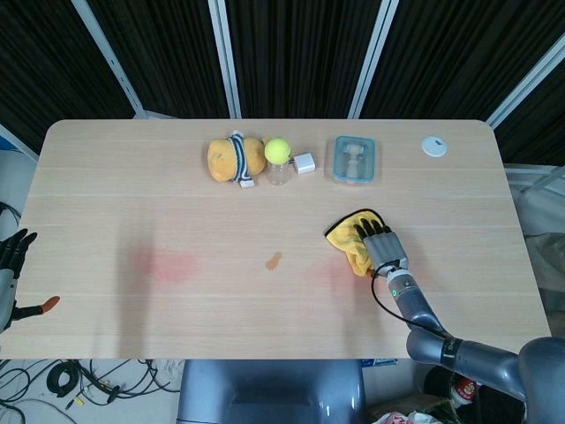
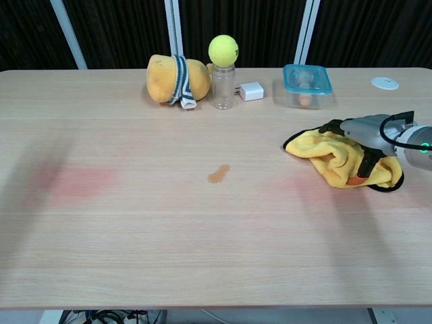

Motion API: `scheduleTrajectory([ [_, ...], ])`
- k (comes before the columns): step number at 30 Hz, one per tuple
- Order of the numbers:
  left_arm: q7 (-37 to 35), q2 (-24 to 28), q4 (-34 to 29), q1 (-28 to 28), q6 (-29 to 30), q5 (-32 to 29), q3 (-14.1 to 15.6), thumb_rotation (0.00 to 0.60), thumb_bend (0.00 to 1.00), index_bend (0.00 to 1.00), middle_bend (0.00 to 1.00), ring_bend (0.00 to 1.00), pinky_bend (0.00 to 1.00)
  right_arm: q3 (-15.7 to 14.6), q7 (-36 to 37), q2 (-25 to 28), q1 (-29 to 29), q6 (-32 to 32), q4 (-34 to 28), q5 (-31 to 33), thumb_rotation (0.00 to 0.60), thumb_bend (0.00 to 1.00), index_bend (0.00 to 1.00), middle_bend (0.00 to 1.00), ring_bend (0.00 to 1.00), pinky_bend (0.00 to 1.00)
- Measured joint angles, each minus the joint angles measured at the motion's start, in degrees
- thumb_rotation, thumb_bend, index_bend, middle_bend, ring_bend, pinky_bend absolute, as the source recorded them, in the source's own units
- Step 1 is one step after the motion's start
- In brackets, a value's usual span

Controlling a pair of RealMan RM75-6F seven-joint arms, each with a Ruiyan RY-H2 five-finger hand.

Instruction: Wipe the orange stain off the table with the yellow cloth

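No brand or lettering can be read on any item; the marking on the tennis ball is too small to make out.

The right hand (image 1: 381, 245), grey metal with black fingers, lies palm-down on the crumpled yellow cloth with dark edging (image 2: 331, 154), fingers laid flat and pressing into the fabric. The cloth sits on the right half of the pale wood-grain table (image 1: 106, 177), soft and bunched in folds. The small orange stain (image 1: 274, 261) (an irregular wet-looking smear) is near the table's middle, well apart from the cloth and to its left.

The left hand (image 1: 12, 256) is at the table's left edge, off the surface, dark fingers apart and holding nothing.

Along the far edge, left to right:
- a lumpy yellow-orange plush object wrapped with a striped band (image 2: 177, 79);
- a clear plastic jar (image 2: 223, 86) with a yellow-green tennis ball (image 2: 223, 50) resting on its mouth;
- a small white cube charger (image 2: 252, 90) just beside the jar;
- a clear rectangular container with a blue-rimmed lid (image 2: 307, 78);
- a white round disc (image 1: 433, 146) near the far right corner.
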Motion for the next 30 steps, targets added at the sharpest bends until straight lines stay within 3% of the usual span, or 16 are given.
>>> scheduleTrajectory([
  [7,-0.2,0.1,-0.2,-0.1,-0.3,-0.1,0.1,0.6,0.02,0.0,0.0,0.0,0.0,-0.5,0.2,0.1,0.5,0.0,0.2,0.3,0.6,0.11,0.0,0.0,0.0,0.16],
  [15,-0.3,0.2,-0.4,-0.1,-0.5,-0.2,0.1,0.6,0.02,0.0,0.0,0.0,0.0,-0.7,0.5,0.3,1.3,-0.2,0.2,1.5,0.6,0.2,0.0,0.0,0.0,0.16],
  [27,-0.5,0.4,-0.5,-0.2,-0.7,-0.2,0.2,0.6,0.02,0.0,0.0,0.0,0.0,-1.6,0.5,0.1,2.4,-0.5,0.5,3.4,0.6,0.2,0.0,0.0,0.0,0.16],
  [30,-0.6,0.4,-0.5,-0.2,-0.8,-0.3,0.3,0.6,0.02,0.0,0.0,0.0,0.0,-1.7,0.6,0.0,2.6,-0.5,0.8,3.7,0.6,0.27,0.0,0.0,0.0,0.16],
])
